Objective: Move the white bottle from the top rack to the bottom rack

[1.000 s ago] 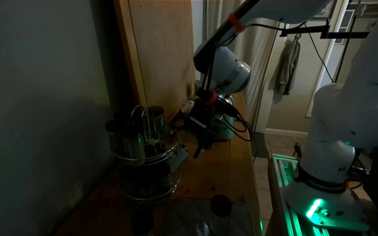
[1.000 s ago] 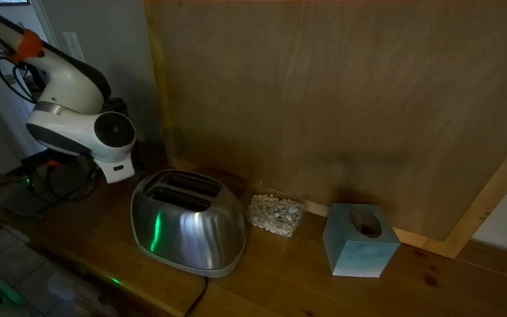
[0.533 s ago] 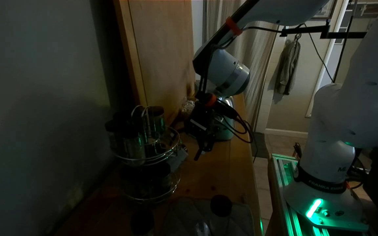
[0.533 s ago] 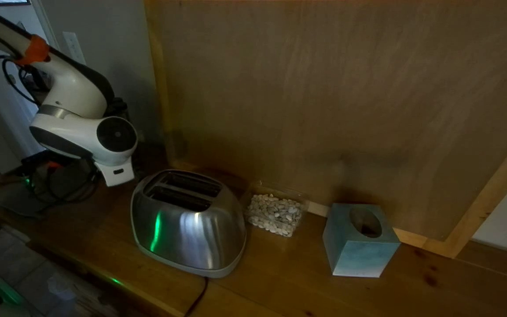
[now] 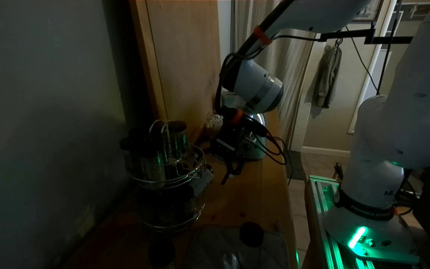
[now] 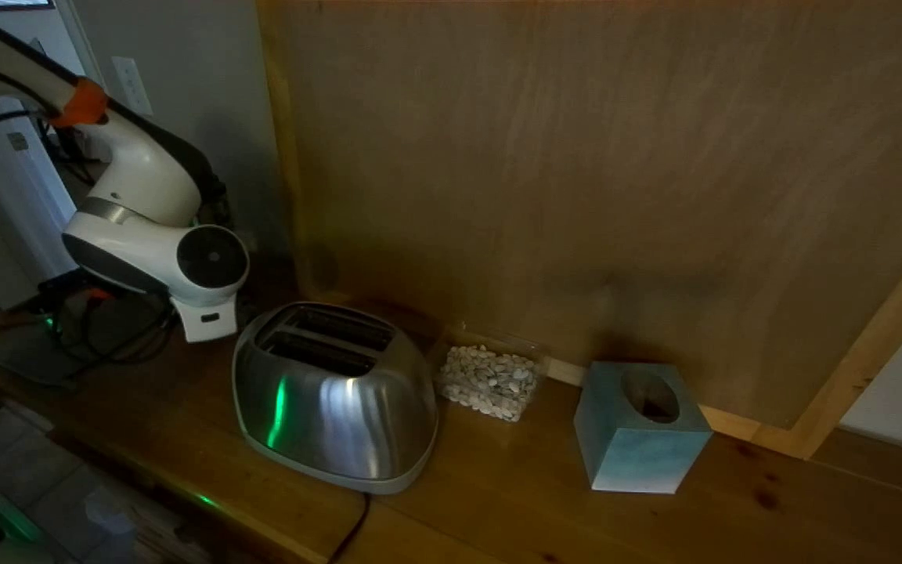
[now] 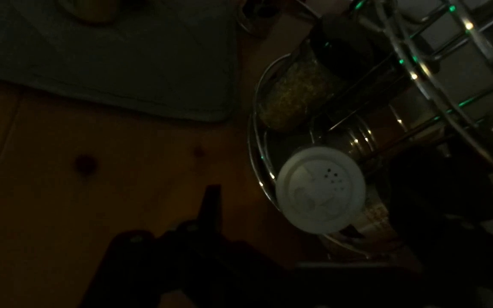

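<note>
In the wrist view the white bottle shows its white cap with small holes [image 7: 320, 190], facing the camera. Its labelled body runs back into the bottom rack [image 7: 260, 182]. In an exterior view a pale tilted shape [image 5: 202, 184], seemingly this bottle, leans out between the bottom rack [image 5: 177, 226] and the top rack [image 5: 175, 183]. The top rack's rim [image 7: 417, 79] is at the wrist view's upper right. My gripper [image 5: 230, 178] is open and empty, beside the stand and apart from the bottle. In the wrist view the right finger is lost in the dark.
Jars with dark lids stand in both tiers; one [image 7: 295, 94] sits near the bottle. A dark-lidded jar [image 5: 251, 234] stands on a grey mat [image 5: 207, 246]. The toaster [image 6: 333, 399], pebble box [image 6: 490, 384] and tissue box [image 6: 643, 454] stand along the wooden panel [image 6: 576, 196].
The arm has lowered slightly, and the gripper has tilted a little. Its fingers show more clearly apart than one second ago. The stand and the bottle have not visibly moved.
</note>
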You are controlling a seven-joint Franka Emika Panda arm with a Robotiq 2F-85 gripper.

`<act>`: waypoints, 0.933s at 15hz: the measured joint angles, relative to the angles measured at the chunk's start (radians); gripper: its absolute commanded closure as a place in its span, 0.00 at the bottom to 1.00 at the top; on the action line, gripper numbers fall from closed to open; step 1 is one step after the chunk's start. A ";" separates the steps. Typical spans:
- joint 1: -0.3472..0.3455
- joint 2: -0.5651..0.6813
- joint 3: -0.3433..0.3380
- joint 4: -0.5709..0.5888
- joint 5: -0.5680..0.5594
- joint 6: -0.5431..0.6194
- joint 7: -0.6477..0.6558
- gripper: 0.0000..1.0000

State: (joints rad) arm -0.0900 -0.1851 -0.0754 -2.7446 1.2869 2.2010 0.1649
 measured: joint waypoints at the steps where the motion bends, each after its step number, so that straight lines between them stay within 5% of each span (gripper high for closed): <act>1: -0.001 0.006 -0.002 0.000 0.011 0.000 0.001 0.00; 14: -0.012 0.011 -0.017 0.001 0.196 -0.012 -0.003 0.00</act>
State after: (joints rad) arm -0.1024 -0.1742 -0.0928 -2.7440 1.4825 2.1887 0.1615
